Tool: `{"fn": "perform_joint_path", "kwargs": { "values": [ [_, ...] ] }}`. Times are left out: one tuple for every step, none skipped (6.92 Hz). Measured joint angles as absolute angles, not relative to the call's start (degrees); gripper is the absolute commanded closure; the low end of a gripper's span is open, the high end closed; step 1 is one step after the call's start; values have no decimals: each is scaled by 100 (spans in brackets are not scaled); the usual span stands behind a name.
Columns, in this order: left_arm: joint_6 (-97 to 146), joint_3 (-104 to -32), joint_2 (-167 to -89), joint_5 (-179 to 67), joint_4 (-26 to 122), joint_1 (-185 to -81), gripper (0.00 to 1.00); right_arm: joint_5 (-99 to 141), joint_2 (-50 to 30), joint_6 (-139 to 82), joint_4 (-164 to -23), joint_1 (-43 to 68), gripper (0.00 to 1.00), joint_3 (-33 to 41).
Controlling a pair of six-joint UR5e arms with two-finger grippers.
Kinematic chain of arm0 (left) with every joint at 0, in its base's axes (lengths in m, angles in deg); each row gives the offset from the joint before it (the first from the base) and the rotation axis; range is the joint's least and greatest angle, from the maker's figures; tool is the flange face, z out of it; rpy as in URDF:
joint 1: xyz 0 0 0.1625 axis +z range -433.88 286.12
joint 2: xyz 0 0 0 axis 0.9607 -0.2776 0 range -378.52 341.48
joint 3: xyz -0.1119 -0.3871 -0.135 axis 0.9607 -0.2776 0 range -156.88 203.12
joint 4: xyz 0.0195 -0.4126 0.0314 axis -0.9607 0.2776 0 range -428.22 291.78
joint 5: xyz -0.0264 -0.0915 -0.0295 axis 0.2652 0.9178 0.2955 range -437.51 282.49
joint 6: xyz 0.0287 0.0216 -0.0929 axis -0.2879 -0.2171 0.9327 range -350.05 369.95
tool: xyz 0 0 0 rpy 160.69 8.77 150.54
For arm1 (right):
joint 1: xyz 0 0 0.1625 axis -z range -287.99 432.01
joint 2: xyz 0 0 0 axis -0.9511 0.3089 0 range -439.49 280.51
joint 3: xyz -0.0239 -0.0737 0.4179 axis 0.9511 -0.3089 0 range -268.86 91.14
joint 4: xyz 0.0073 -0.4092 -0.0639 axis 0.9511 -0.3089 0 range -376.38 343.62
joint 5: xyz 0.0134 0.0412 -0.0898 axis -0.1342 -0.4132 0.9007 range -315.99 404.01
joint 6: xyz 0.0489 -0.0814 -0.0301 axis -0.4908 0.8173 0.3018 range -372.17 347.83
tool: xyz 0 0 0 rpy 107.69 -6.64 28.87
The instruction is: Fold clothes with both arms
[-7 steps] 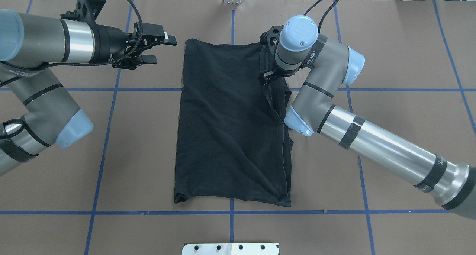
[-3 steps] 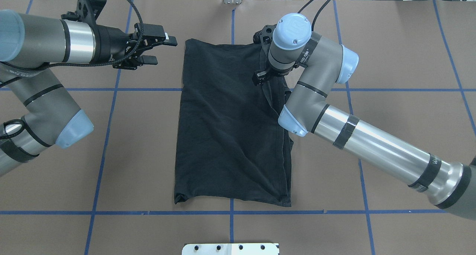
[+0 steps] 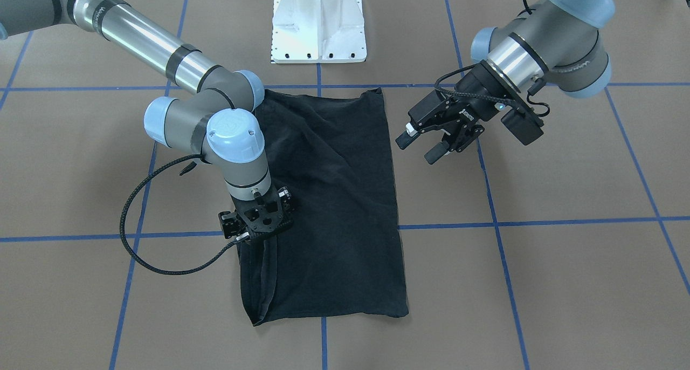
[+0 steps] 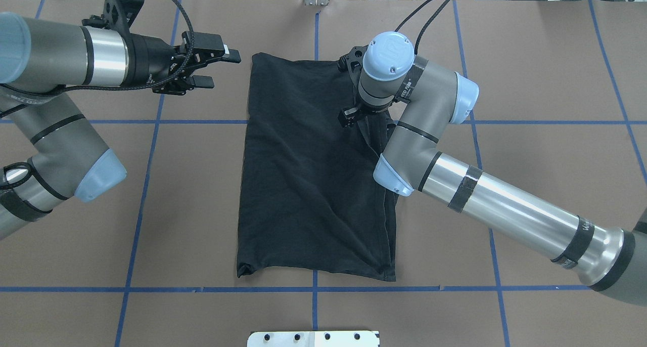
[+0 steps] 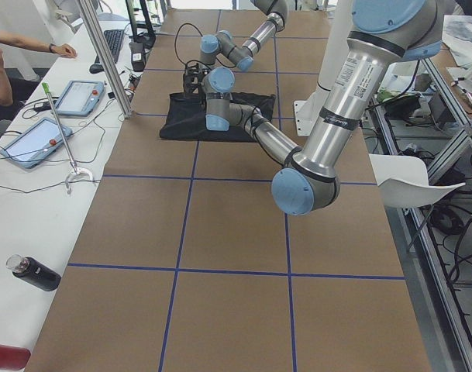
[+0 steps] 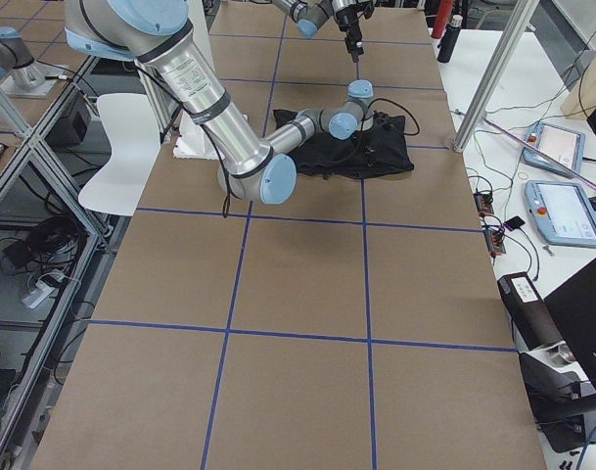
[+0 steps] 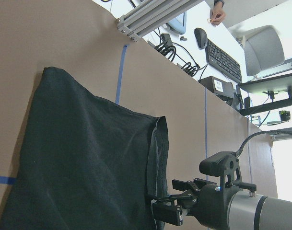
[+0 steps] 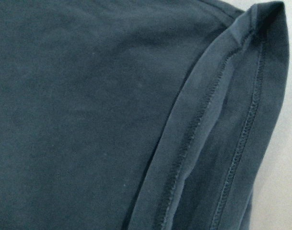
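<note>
The brown tabletop [image 4: 556, 58] is marked into large squares by blue tape lines. The right arm [image 4: 505, 205] reaches in from the near right, elbow bent, with its wrist turned straight down over the cloth. The left arm [image 4: 55, 69] comes in from the left and lies nearly level, pointing right across the far part of the tabletop.

The black T-shirt [image 4: 303, 175] lies in the middle of the tabletop, folded to a long rectangle that runs from near to far, plain black on the side that shows. Its right side is doubled over, and a raised ridge of fabric runs along that side from the near right corner up to the right wrist. A white pedestal base [image 3: 318, 25] stands at the near edge, just short of the shirt.

The right end effector [image 3: 257, 232] is down on the shirt's far right part, open at the doubled edge. Its fingertips are hidden by the wrist and the cloth, and the folds converge on it. The right wrist view is filled with dark fabric and a stitched hem.

The left end effector [image 4: 220, 69] hovers with its fingers spread and nothing between them, just beside the shirt's far left corner, clear of it.

A black cable [image 3: 129, 240] loops from the right wrist onto the tabletop.
</note>
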State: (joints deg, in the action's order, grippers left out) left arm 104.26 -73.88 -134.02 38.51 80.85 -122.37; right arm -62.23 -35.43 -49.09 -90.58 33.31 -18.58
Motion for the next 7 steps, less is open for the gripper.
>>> {"fn": "perform_joint_path", "kwargs": {
  "values": [
    [10426,-7391,-13403,3856,8085,-12237,0,-6224,-3526,-4895,-9073,3335,0,-1867],
    [10426,-7406,-13402,3859,8083,-12234,0,-6225,-3514,-4884,-9111,3330,0,-1870],
    [10426,-7431,-13397,3864,8076,-12232,0,-6225,-3507,-4877,-9157,3320,0,-1872],
    [10426,-7445,-13396,3871,8071,-12232,0,-6225,-3504,-4874,-9190,3310,0,-1880],
    [10426,-7449,-13398,3873,8068,-12231,0,-6227,-3504,-4855,-9222,3292,0,-1890],
    [10426,-7452,-13403,3871,8068,-12231,0,-6238,-3505,-4812,-9246,3253,0,-1895],
    [10426,-7452,-13406,3869,8065,-12231,0,-6259,-3504,-4761,-9259,3200,0,-1900]
  ]
}}
